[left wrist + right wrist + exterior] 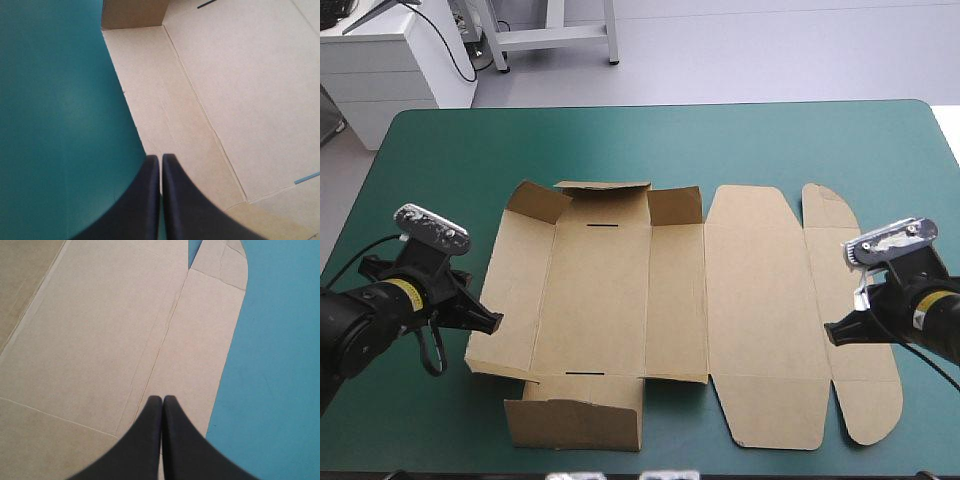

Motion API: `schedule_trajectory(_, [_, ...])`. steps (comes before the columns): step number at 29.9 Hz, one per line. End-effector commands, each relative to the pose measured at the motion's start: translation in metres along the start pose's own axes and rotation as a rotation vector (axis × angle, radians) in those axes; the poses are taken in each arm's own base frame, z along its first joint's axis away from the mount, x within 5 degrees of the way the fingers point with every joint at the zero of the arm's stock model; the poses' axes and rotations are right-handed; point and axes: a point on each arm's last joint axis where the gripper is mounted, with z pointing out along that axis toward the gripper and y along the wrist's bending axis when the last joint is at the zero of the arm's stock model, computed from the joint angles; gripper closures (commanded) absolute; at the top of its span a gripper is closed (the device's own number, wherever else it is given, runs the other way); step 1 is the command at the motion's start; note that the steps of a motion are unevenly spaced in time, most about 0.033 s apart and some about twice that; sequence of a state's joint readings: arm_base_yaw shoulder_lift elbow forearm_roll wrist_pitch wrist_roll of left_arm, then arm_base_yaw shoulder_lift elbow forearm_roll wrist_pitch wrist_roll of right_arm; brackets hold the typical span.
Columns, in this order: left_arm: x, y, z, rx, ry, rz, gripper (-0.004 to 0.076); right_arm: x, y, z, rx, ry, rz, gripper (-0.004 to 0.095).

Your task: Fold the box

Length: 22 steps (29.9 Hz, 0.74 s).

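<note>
The brown box (pixel 620 300), a cut sheet of board, lies mostly flat at the middle of the teal-green worktop (pixel 720 140). Its slotted base panel is toward the left and its lid panel, with a rounded side flap, toward the right. The near flap and the far flaps of the base stand partly raised. The left gripper (pixel 496 321) sits at the box's left edge, its black fingers closed together. The right gripper (pixel 829 330) is over the rounded side flap, its fingers likewise closed together.

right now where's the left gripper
In the high view the left gripper is at the left, shut, its tip at the brown box's left edge.
</note>
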<state>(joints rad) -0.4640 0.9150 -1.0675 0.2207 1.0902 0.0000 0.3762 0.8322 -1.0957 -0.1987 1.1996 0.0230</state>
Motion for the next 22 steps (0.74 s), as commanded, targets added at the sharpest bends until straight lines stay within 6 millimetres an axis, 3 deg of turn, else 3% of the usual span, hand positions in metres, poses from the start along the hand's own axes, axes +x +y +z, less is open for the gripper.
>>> schedule_trajectory(1, [-0.016,0.004,0.001,-0.032,-0.02,0.016,0.0707,0.003,-0.004,-0.015,0.027,-0.104,0.003,0.0923])
schedule_trajectory(10, [-0.035,0.005,0.019,-0.019,0.063,0.005,0.0707,0.025,-0.004,-0.024,0.018,-0.139,0.013,0.0923])
schedule_trajectory(13, [-0.04,0.012,0.029,0.058,0.09,-0.043,0.0707,0.029,-0.004,-0.023,0.018,-0.13,0.004,0.0923])
schedule_trajectory(18, [-0.039,0.036,0.049,0.297,0.101,-0.183,0.0707,0.033,-0.003,-0.02,0.022,-0.128,0.0,0.0923])
schedule_trajectory(22, [-0.025,0.066,0.056,0.346,0.136,-0.311,0.0707,0.036,-0.002,-0.014,0.02,-0.114,-0.008,0.0924])
